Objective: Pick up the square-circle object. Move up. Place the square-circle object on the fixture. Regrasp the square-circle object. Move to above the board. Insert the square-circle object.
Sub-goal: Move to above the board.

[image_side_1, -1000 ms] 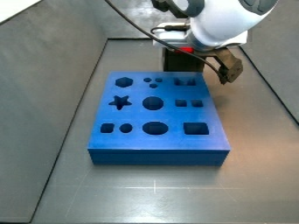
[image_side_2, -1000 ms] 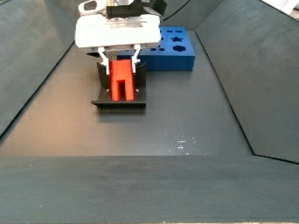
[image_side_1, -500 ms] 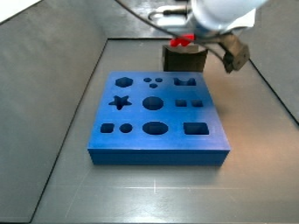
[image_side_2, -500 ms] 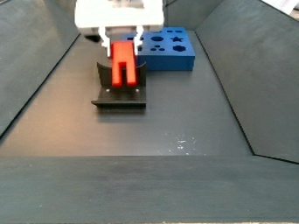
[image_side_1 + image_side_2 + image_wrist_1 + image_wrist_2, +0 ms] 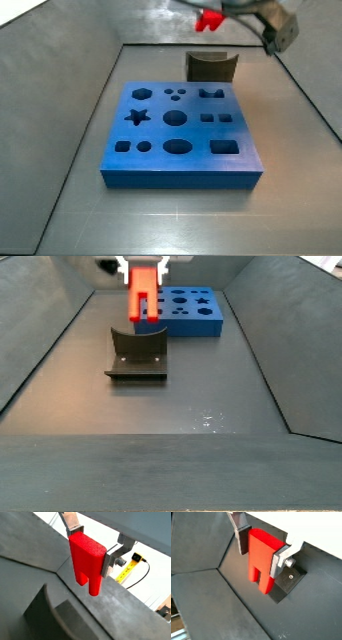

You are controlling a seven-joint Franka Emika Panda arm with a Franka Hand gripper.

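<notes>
With our claw (image 5: 93,549) clamped on the small bright red two-pronged block (image 5: 87,562) high above the dark olive-brown fixture (image 5: 138,353), we should carry it level toward the large blue cut-out board (image 5: 181,135).

Gripper (image 5: 95,553): two flat silver plate fingers (image 5: 238,532) clamped against opposite faces of a bright red two-pronged block (image 5: 261,559).
Pose: fingers point slantwise down, raised high at the enclosure's far end in one side view, nearer than the board in the other.

Tool (image 5: 261,549) hangs clear above the fixture (image 5: 138,354); open floor separates fixture from board (image 5: 179,134).
</notes>
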